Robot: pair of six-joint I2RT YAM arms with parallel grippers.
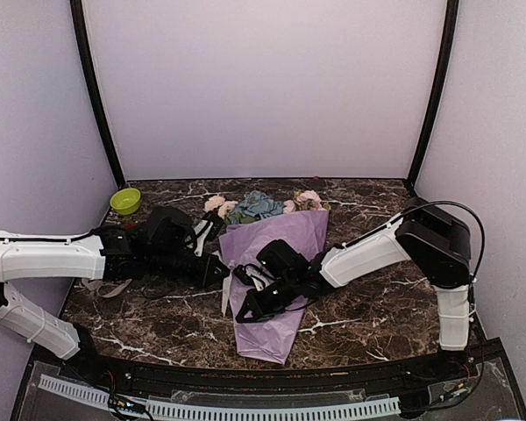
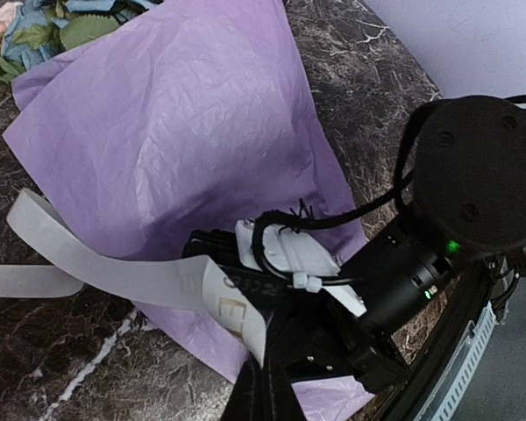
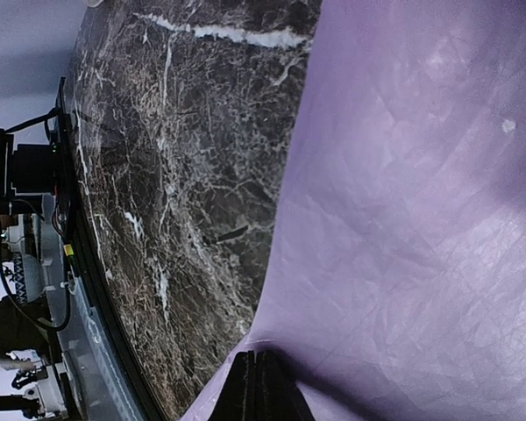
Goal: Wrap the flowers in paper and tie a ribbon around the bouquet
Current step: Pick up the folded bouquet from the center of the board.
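text log | ribbon (image 2: 114, 274): one pale gold letter "E" readable | darker print beside it: illegible

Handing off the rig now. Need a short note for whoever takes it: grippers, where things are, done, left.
Left gripper: shut on the ribbon.
Right gripper: shut, tips at the paper near the narrow end; nothing visibly held.
Bouquet: lying on the table, flowers at the far end.
Done: flowers wrapped in paper.
Left: ribbon trails on the table beside the bouquet, not around it; no knot visible. Wind and tie it.
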